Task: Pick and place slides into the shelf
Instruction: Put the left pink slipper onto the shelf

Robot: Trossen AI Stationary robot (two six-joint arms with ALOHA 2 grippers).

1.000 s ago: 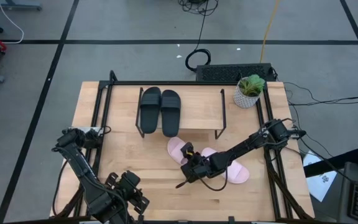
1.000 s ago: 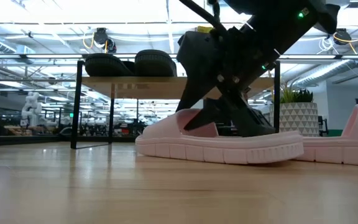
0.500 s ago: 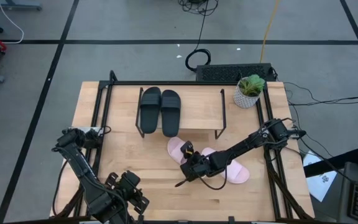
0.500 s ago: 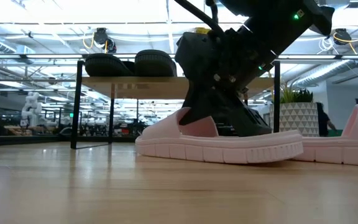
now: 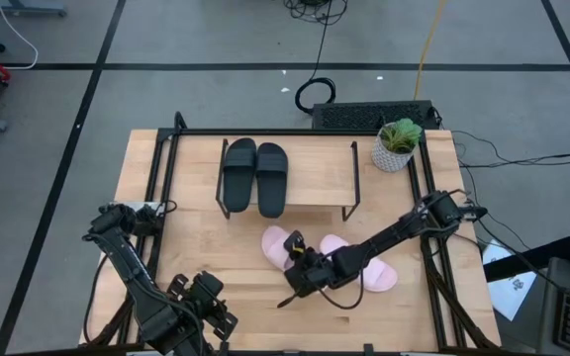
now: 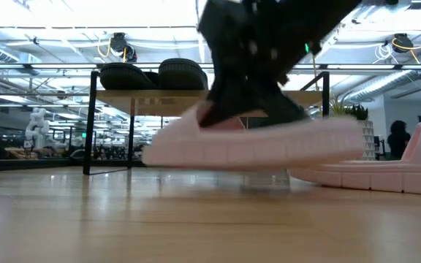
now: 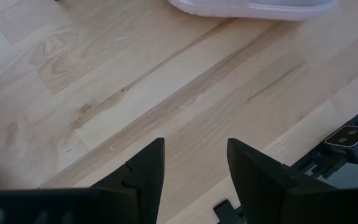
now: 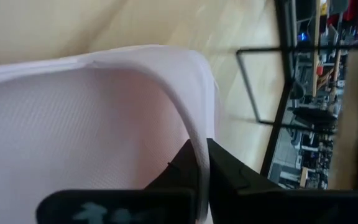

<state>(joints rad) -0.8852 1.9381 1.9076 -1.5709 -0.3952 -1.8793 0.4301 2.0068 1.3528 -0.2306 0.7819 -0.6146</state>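
Note:
One pale pink slide [image 5: 277,243] [image 6: 254,143] hangs clear of the table in my right gripper [image 5: 299,261] [image 8: 202,163], which is shut on its strap. The second pink slide [image 5: 368,271] [image 6: 375,174] lies sole-down on the table beside it. The black pair [image 5: 256,175] [image 6: 152,75] sits side by side on the left part of the shelf's plank top [image 5: 317,178] [image 6: 174,101]. My left gripper [image 5: 206,295] [image 7: 194,167] waits open near the table's near edge, touching nothing. My right gripper pinches the strap's edge [image 8: 199,134] of the pink slide between its two fingers, one finger [image 8: 180,167] under the strap and one [image 8: 232,175] outside it. It comes slanting down from the right. The slide is lifted clear and roughly level.
A potted plant [image 5: 398,144] [image 6: 351,135] stands at the table's far right corner. The right half of the shelf top [image 5: 321,168] is bare. Black frame rails [image 5: 158,198] run along the table's left and right sides. Bare wood [image 5: 236,257] lies left of the slides.
My right gripper has shut on the pink slide's strap, risen, and drifted a little toward the table's near-left. The slide, resting on its sole a second ago, is now lifted clear of the table. The other pink slide stayed put.

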